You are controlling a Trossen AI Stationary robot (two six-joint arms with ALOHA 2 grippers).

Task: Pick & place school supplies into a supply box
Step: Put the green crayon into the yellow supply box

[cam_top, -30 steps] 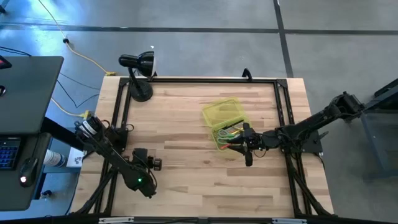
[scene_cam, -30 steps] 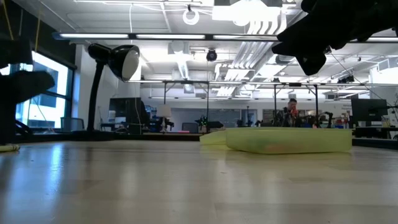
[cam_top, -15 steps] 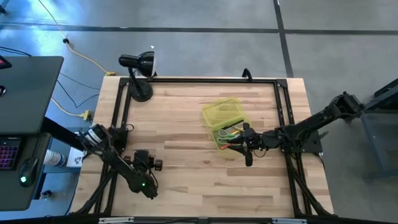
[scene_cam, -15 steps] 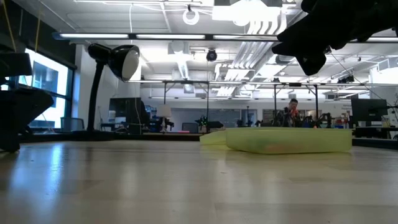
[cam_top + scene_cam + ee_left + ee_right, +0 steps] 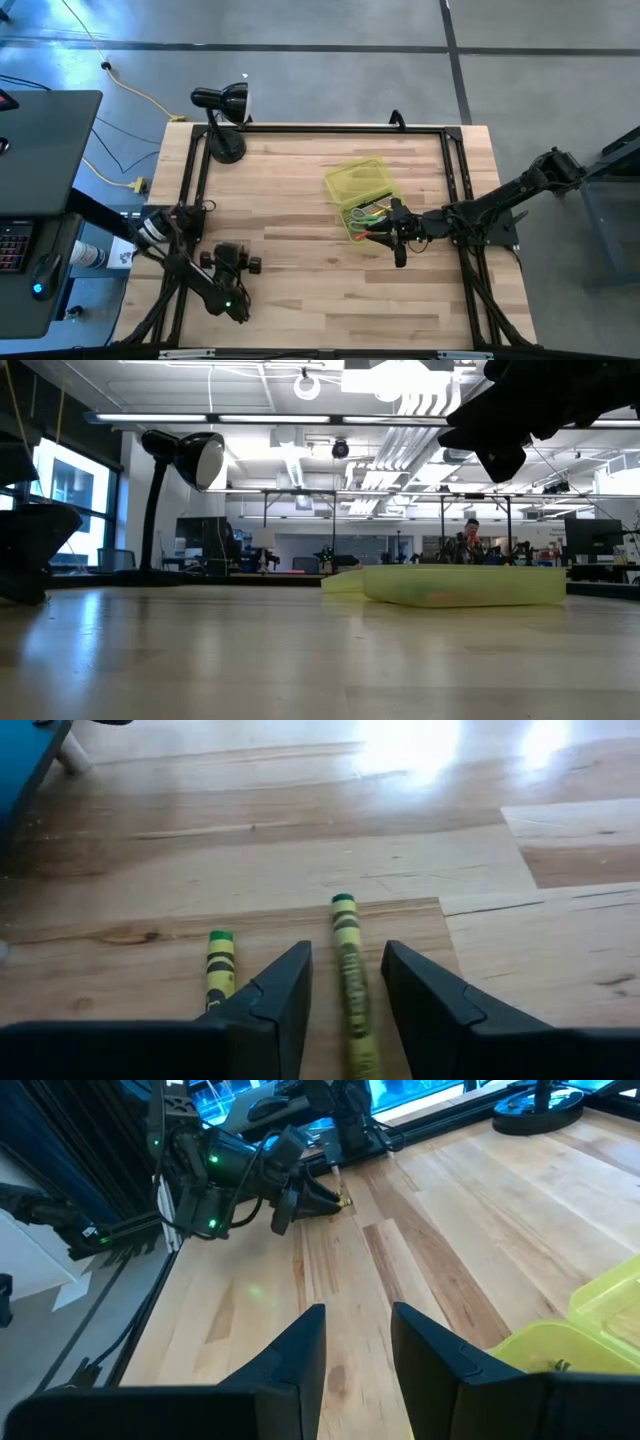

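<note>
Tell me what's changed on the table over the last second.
The left arm lowered its gripper to the table, hardly moving it sideways; a yellow crayon lies between its open fingers. Nothing was gripped or released. The right tool stayed over the supply box, and the desk lamp stayed put.

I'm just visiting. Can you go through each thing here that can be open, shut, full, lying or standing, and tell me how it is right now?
Supply box: lid open, pens and pencils inside.
Left gripper: open, one crayon between its fingers.
Two crayons: lying flat on the table, apart from each other.
Right gripper: open, empty, beside the box.
Desk lamp: standing upright at the table's corner.
</note>
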